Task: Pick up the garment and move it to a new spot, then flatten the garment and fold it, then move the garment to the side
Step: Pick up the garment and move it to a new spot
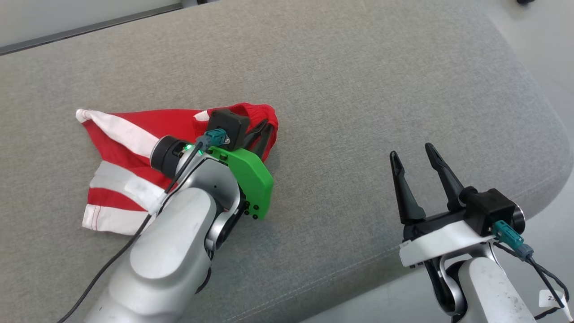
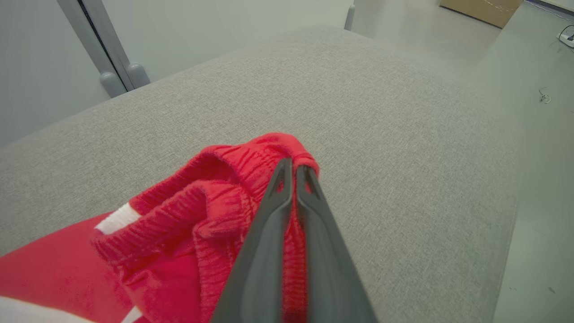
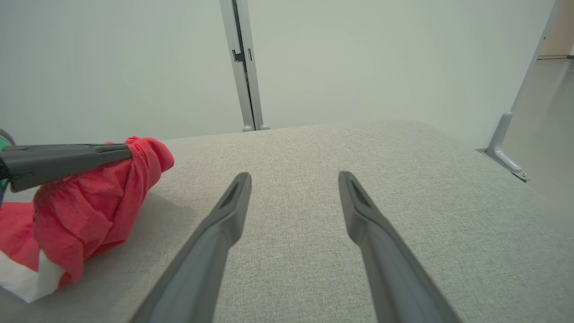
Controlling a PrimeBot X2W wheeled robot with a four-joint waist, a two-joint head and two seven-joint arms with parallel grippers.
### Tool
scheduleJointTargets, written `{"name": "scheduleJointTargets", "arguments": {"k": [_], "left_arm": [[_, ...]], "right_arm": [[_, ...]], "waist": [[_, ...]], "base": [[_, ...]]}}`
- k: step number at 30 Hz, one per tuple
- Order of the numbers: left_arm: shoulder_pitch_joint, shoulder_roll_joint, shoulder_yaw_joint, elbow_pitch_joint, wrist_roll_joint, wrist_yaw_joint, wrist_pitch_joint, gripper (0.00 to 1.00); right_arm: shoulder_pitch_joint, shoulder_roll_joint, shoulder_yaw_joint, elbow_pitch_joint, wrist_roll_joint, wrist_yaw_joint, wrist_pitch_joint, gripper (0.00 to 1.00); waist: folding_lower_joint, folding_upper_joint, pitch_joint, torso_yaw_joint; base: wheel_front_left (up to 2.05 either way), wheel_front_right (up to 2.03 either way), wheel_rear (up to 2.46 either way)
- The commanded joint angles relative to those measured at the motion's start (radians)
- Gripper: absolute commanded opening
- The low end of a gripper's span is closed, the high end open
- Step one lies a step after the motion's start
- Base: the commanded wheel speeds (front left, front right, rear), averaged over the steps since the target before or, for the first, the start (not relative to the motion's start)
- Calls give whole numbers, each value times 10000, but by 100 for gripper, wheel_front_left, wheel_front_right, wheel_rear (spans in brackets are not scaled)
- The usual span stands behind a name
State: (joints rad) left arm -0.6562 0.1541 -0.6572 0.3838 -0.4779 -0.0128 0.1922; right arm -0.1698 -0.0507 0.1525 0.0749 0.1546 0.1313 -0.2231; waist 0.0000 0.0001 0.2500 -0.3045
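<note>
At garment (image 1: 121, 130) edge, left pincer (image 1: 265, 129) clamped; wide cushion (image 1: 358, 80) rightward.

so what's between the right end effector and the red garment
just bare grey cushion: nothing lies between the open right end effector and the red garment, as the head view shows

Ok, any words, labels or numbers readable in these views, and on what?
"2": first character on the white tag by the right arm's cable; the rest is too blurred and cut off to read.
Red and white garment: no readable print.
Nothing else is legible.
</note>
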Motion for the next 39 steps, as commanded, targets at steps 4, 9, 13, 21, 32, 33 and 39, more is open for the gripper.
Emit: {"name": "scheduleJointTargets", "arguments": {"k": [4,9,13,21,32,33,39], "left_arm": [[-373,-177,-210,857,3,-313,69,9],[-627,-338,-605,1372,176,-647,-236,100],[-768,-456,-974,1105,320,-840,-762,100],[-360,-298,-867,-353,231,-563,-1498,100],[927,811,908,-2200,-607,780,-1994,100],[1094,896,1121,-2319,-750,898,-2099,100],[1943,1430,2182,-2690,-1272,1400,-2635,100]], "right_arm": [[-178,1,87,137,155,-8,-143,100],[-192,-3,28,308,200,-10,-237,100],[-244,-2,-172,417,79,-8,-271,100],[-467,-5,-313,469,-328,-8,-160,100],[-444,-11,-420,444,-834,-10,192,100],[-425,-9,-429,425,-841,-10,240,100],[-322,-9,-499,442,-900,-10,368,100]], "waist": [[0,-1,699,-952],[0,-1,714,-1005],[0,-1,568,-689],[0,-1,124,331],[0,-1,-456,1916],[0,-1,-494,2044],[0,-1,-711,2616]], "base": [[0,0,0],[0,0,0],[0,0,0],[0,0,0],[0,0,0],[0,0,0],[0,0,0]]}}
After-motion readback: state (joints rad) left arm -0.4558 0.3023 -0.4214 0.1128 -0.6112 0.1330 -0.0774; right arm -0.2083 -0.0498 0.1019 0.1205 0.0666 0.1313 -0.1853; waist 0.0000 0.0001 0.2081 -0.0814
